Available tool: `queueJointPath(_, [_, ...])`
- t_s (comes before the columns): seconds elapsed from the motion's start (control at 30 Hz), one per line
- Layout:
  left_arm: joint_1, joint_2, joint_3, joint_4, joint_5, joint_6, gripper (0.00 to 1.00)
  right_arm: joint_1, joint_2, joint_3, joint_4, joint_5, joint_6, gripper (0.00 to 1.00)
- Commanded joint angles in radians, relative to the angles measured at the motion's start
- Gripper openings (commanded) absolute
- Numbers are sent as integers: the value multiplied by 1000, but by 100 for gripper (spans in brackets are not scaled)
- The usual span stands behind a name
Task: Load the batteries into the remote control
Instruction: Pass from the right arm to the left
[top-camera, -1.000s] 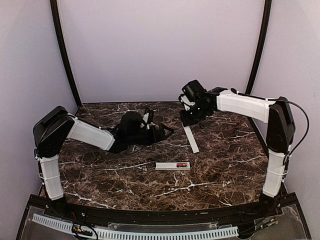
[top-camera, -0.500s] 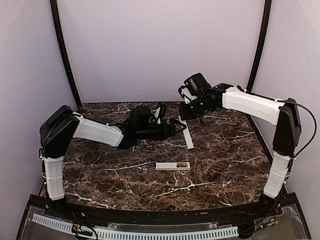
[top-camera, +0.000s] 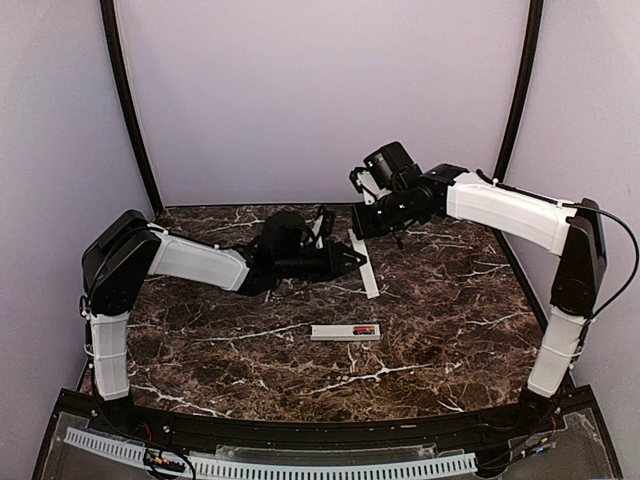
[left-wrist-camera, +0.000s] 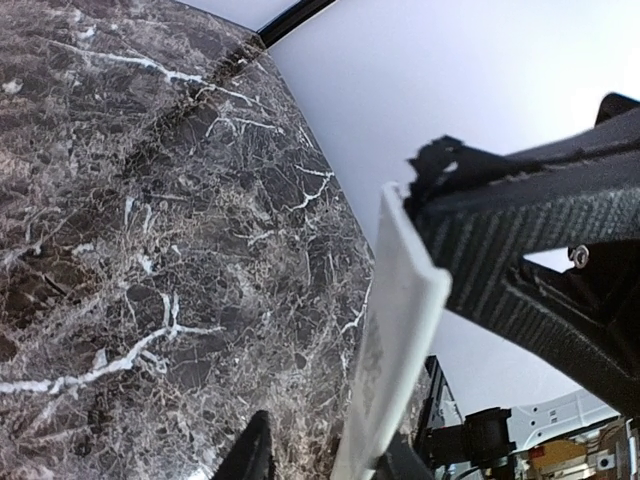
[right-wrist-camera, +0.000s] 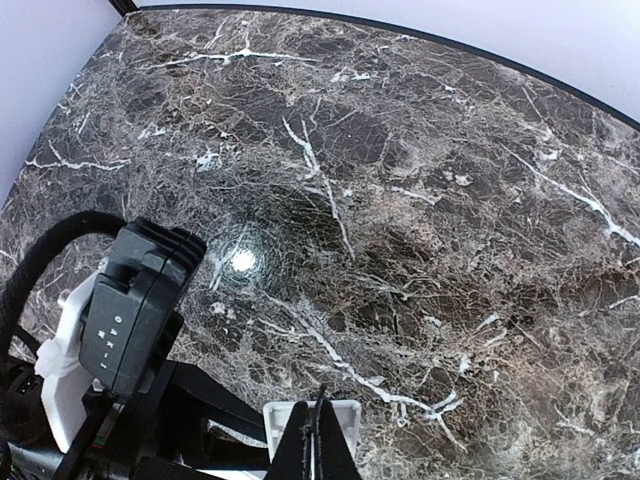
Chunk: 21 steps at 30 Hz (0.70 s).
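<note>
The right gripper (top-camera: 360, 230), clamped shut on the upper end of a flat white cover strip (top-camera: 367, 277), holds it slanting over the table (top-camera: 450, 300). The left gripper (top-camera: 348, 258) is part-closed around its lower half, though whether both pads touch cannot be told. The remote control (top-camera: 335, 332) lies well apart toward the front, two red batteries (top-camera: 365, 330) seated in it. A clean handover likely needs a firm left grip before the right lets go. Faint embossing on the strip is unreadable.
</note>
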Motion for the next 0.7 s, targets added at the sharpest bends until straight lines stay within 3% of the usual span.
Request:
queueJointPath(0.0, [-5,-4,29,-13,11,15,25,15,-31,14,19,-6,13,0])
queueJointPath(0.2, [-3,-4,37,-5,19,26,1,18,-39,0,25,-13,15,0])
queueJointPath(0.33, [-3,-10,36,-11,31,34,0,18,-63,-6,25,-15,-24,2])
queueJointPath(0.5, [-2,-64,35,-61,43,170,0,13,-188,-82,90,-65,-146,31])
queueJointPath(0.6, [-2,-139,26,-99,65,288,0,-6,-312,-167,170,-235,-245,52])
queueJointPath(0.67, [-3,-188,15,-104,116,374,0,-18,-373,-215,207,-346,-293,59])
